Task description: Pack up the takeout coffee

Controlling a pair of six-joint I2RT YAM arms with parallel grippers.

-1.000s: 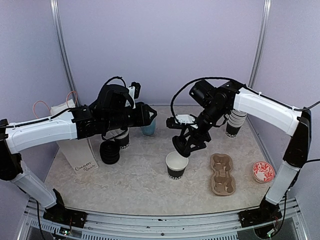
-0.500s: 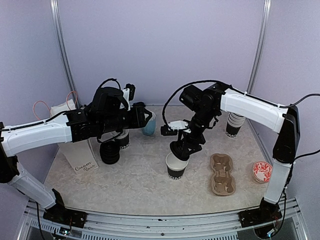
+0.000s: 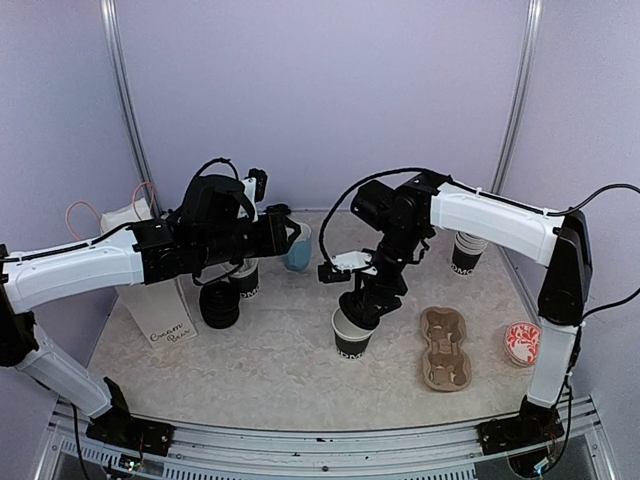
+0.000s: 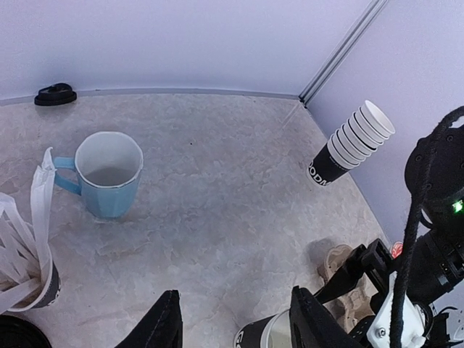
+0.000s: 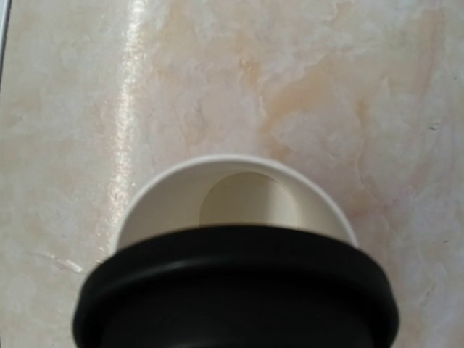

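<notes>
One black paper cup (image 3: 349, 340) with white lettering stands open at the table's middle. It also shows in the right wrist view (image 5: 235, 192), white inside and empty, and in the left wrist view (image 4: 264, 335). My right gripper (image 3: 366, 303) is shut on a round black lid (image 5: 233, 290) and holds it just above the cup's rim, partly over the mouth. Its fingers are hidden behind the lid in the right wrist view. My left gripper (image 3: 291, 232) is open and empty in the air near the blue mug; in the left wrist view (image 4: 235, 308) it looks across the table. No second loose cup shows.
A light blue mug (image 4: 107, 172) stands at the back. A black cup with white sticks (image 4: 25, 254) and a stack of black lids (image 3: 220, 305) sit left. A white paper bag (image 3: 160, 305) stands far left. A cardboard carrier (image 3: 445, 347), stacked cups (image 3: 468, 245) and a red-patterned disc (image 3: 526, 343) are right.
My right gripper has moved down with the lid, from higher above the cup to just over its rim. My left gripper has drawn back a little to the left.
</notes>
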